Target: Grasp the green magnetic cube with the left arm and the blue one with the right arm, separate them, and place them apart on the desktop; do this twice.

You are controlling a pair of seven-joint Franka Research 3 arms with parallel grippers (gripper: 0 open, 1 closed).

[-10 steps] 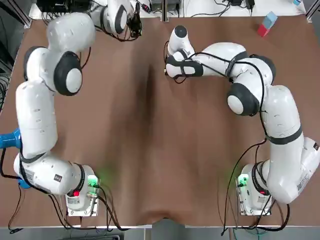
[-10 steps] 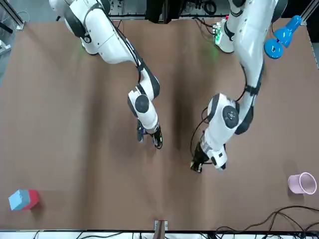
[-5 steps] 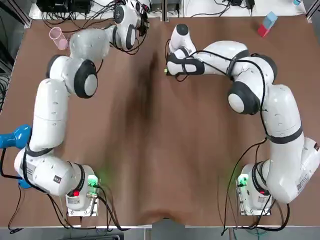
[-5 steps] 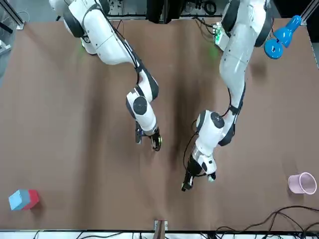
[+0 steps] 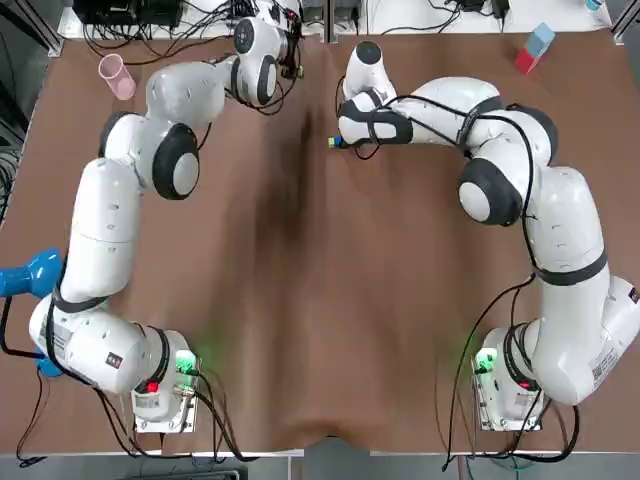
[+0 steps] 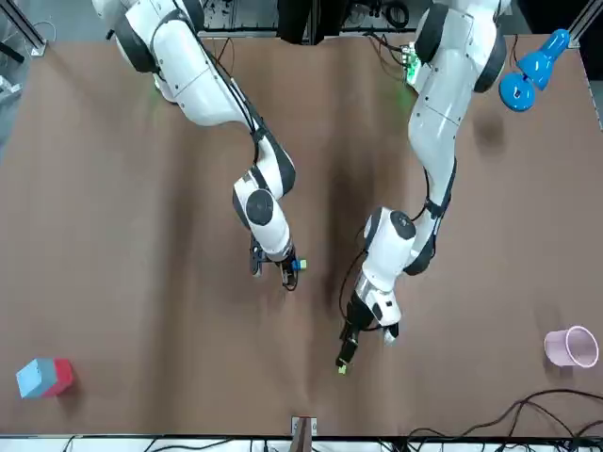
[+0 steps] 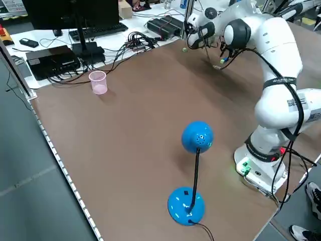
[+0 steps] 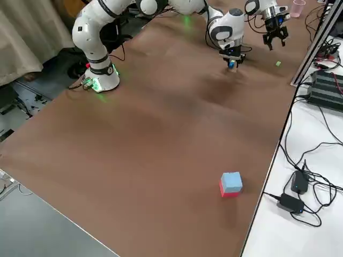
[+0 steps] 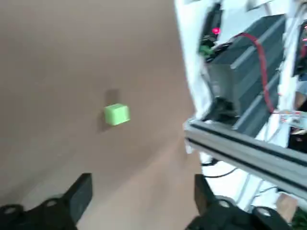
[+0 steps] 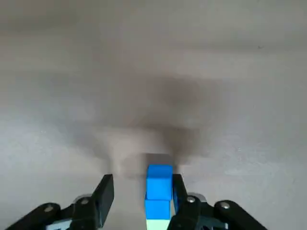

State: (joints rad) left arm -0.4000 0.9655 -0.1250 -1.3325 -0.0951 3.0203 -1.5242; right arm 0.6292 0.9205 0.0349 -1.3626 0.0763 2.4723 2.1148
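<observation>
Left end effector (image 9: 140, 194) hangs wide near the green cube (image 9: 116, 115) on the table (image 9: 57, 57); right end effector (image 10: 142, 189), spread around the blue cube (image 10: 159, 184), would carry it along when rising, as it clings to one finger.

The brown counter (image 5: 300, 300) carries an upright pink cup (image 5: 113, 75), alone near its far left corner. A light blue block touching a red one (image 5: 533, 48) sits near the counter's far right corner. A blue lamp (image 7: 196, 138) on a round base stands by the counter's left edge, towards the near end. Cables (image 7: 135, 42) and a keyboard (image 7: 100, 30) lie beyond the counter's far edge.
</observation>
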